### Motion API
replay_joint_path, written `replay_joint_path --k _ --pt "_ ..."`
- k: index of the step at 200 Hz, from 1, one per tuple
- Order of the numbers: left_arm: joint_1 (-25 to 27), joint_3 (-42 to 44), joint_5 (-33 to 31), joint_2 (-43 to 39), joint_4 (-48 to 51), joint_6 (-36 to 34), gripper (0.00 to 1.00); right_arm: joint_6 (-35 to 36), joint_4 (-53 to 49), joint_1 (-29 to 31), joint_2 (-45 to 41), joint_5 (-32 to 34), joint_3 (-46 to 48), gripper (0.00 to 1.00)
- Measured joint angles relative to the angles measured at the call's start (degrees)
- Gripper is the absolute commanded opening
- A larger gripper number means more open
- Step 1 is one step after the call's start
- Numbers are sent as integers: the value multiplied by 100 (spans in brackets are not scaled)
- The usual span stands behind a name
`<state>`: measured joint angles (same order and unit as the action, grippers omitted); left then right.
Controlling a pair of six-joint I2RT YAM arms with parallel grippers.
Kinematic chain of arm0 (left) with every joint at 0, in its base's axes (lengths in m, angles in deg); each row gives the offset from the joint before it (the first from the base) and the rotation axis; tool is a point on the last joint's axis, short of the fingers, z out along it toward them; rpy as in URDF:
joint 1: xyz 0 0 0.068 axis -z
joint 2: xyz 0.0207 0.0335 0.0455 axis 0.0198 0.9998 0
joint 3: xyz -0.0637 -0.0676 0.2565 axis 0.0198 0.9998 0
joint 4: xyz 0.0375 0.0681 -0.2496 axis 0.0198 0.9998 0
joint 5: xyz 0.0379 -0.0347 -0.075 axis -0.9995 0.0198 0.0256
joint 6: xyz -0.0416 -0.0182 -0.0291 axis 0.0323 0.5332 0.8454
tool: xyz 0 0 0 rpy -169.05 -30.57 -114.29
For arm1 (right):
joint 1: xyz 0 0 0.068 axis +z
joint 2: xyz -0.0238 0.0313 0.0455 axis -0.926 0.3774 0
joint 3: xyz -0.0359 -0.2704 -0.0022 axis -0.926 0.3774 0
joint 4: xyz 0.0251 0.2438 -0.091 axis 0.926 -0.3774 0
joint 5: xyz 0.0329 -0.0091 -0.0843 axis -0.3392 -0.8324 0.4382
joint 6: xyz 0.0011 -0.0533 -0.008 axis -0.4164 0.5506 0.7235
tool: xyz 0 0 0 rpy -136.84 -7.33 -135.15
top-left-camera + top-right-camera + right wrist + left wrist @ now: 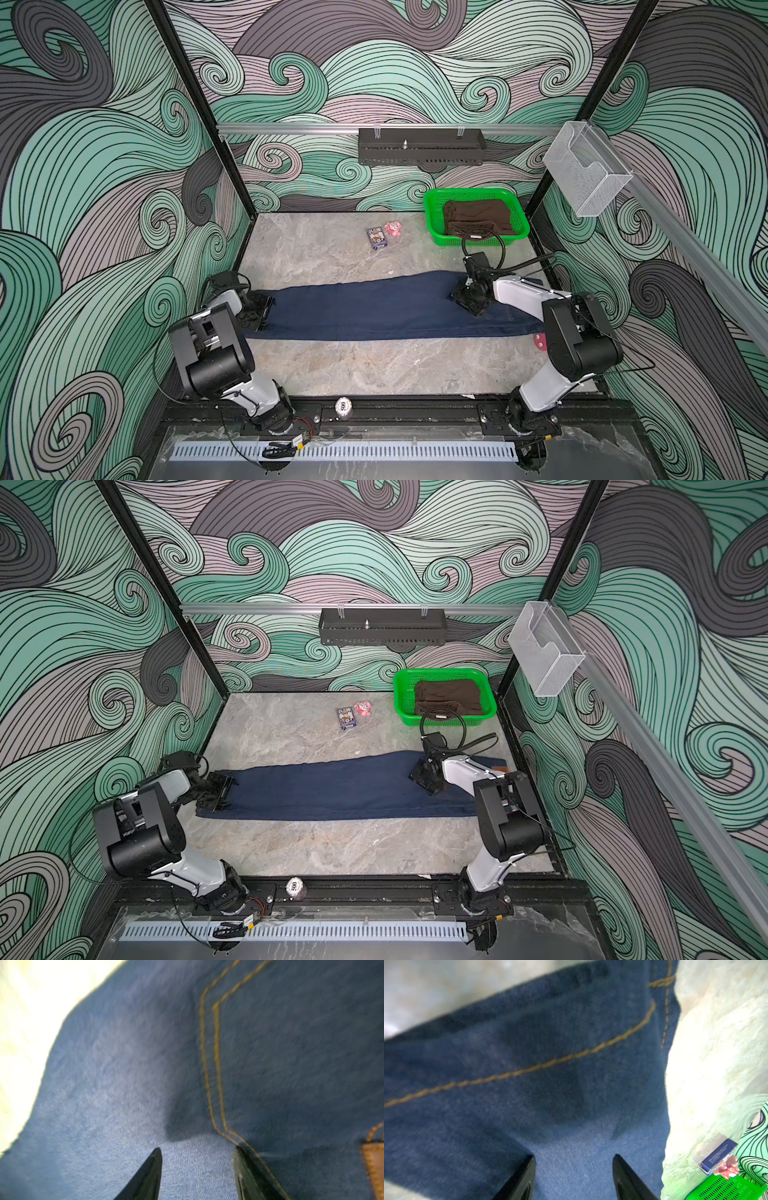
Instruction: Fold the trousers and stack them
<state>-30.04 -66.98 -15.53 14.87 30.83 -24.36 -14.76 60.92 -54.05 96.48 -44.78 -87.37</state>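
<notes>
Green basket (pixel 432 216) at the far right corner of the marble table (pixel 374 365), containing a folded brown garment (pixel 478 216); black perforated tray (pixel 419 160) and white wire-mesh holder (pixel 586 178) hung on the rails above. Trousers (pixel 361 307) laid flat across the near middle of the table; long axis left to right, hems toward the left, brown waistband patch (pixel 498 767) toward the right. Left gripper (pixel 573 1157) at the hem end, right gripper (pixel 197 1150) near the waist; each with fingers parted, tips at the denim, no fold clamped.

Swirl-patterned walls (pixel 83 166), grey marbled tabletop (pixel 374 365) — evenly lit
</notes>
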Motion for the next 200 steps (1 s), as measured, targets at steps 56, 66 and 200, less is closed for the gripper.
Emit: replay_joint_path --k 56,66,200 --pt "601 -815 -330 684 72 -2 62 -179 114 -444 109 -304 -94 56" --pt "682 -960 -396 793 103 -2 61 -197 122 -518 109 -310 -96 56" --pt "973 -2673 -911 643 1226 -793 70 330 -275 -774 -505 -92 -278 57"
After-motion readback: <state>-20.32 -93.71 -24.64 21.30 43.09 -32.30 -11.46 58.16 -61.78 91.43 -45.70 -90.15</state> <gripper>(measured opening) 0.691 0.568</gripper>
